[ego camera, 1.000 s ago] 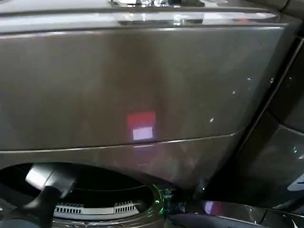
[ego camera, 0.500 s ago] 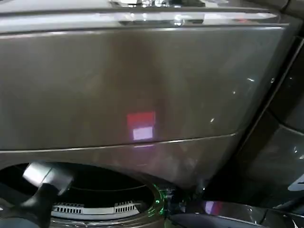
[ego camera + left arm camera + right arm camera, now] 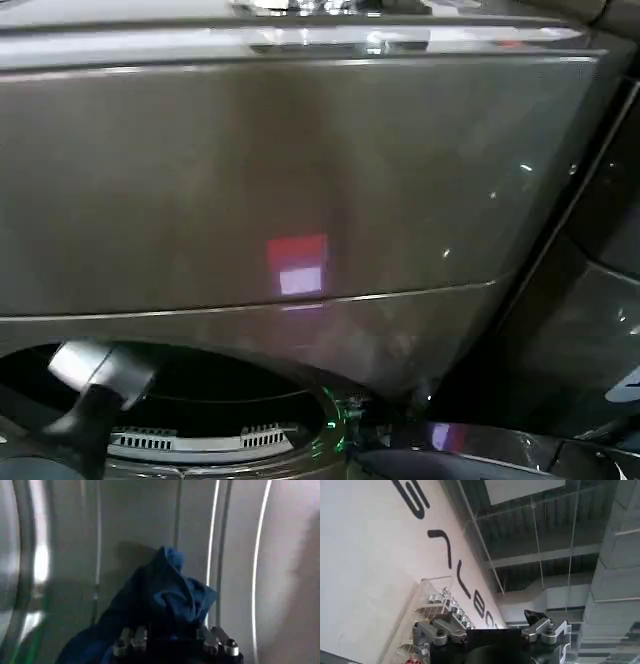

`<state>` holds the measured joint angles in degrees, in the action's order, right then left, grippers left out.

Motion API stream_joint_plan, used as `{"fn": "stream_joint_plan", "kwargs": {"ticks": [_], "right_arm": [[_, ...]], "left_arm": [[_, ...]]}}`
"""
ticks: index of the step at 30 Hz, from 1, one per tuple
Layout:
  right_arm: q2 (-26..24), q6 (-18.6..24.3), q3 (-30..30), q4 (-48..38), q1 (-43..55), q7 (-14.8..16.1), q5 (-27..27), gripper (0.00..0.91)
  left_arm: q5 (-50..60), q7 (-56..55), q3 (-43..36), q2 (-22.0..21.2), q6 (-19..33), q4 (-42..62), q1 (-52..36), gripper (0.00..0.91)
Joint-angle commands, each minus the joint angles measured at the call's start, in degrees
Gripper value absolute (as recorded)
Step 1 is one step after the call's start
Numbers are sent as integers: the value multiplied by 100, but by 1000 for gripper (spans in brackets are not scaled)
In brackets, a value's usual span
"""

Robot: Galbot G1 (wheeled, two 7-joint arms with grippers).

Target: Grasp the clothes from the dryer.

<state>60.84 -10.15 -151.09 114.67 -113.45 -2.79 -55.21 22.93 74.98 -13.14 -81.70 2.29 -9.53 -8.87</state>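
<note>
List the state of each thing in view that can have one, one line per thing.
Dark grey metal dryer: round door opening at the lower front open, the left arm reaching into it.
Crumpled blue cloth garment: bunched inside the shiny steel drum, caught at the left pincer.
Left pincer: shut on the garment.
Right pincer: open, holding nothing, pointed up at the ceiling, away from the dryer.

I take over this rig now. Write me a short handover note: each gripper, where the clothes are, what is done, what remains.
Left gripper: inside the dryer drum, shut on the blue cloth, which bunches up above its fingers.
Right gripper: idle outside the dryer, pointing up toward a lettered wall and the ceiling, holding nothing.
Done: the cloth is grasped.
Left: pull it out through the dryer opening, where the left arm enters.
</note>
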Motion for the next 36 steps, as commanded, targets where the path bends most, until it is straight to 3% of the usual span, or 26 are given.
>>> {"fn": "stream_joint_plan", "kwargs": {"ticks": [1,13,25,36], "right_arm": [[-1,-3,-9,5,0,4,1,907],[-19,10,-36,7,-11,8,0,907],[-35,23,-12,24,12,5,1,907],[-57,35,-6,-17,16,24,-3,907]], "left_arm": [[-33,-346,264,4,-98,-188,92,0],[-899,-2088,1670,239,-321,-1465,799,0],[-2110,-4299,2022,575,-99,-3279,2226,0],[-2978,-6663,2155,105,464,-3339,2380,0]]}}
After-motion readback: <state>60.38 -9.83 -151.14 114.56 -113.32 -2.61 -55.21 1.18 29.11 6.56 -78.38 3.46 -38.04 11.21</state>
